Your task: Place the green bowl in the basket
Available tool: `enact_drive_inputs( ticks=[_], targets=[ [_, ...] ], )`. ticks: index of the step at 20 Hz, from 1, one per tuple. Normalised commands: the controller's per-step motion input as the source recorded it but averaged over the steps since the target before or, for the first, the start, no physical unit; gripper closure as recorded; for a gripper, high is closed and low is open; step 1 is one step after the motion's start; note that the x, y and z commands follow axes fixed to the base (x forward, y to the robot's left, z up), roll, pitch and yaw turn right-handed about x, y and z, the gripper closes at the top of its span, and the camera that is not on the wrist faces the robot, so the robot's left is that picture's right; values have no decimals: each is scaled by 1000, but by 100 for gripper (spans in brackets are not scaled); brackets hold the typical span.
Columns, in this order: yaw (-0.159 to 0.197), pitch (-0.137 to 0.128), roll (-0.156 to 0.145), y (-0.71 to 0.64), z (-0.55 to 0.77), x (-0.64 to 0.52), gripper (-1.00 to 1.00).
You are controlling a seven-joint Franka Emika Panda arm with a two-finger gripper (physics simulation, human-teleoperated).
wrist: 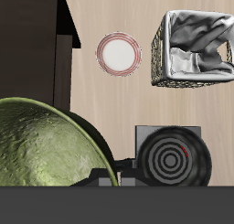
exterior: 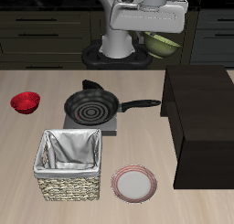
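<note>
The green bowl (exterior: 164, 45) hangs high above the table's back edge, held by its rim in my gripper (exterior: 155, 33), which is shut on it. In the wrist view the green bowl (wrist: 46, 145) fills a large area close to the camera, olive with a pale speckled inside. The basket (exterior: 69, 162), woven wicker with a light cloth lining, stands near the table's front edge, well away from the gripper and lower. It also shows in the wrist view (wrist: 194, 47) and holds only its cloth.
A black frying pan (exterior: 91, 106) sits on a small grey burner (exterior: 111, 128) mid-table. A red bowl (exterior: 25, 102) lies at the table's side. A white plate with a pink rim (exterior: 134, 184) lies beside the basket. A tall dark cabinet (exterior: 201, 118) stands on the table.
</note>
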Motion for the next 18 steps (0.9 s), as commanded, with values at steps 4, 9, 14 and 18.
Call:
enact_drive_inputs(
  ticks=[4, 9, 14, 18],
  targets=[
    [-32, 21, -41, -489, 1, 27, 100],
    [-15, 1, -44, -446, 43, 38, 100],
    [-30, 17, -80, -883, 81, 118, 100],
    [-4, -7, -56, -617, 77, 47, 100]
  ],
)
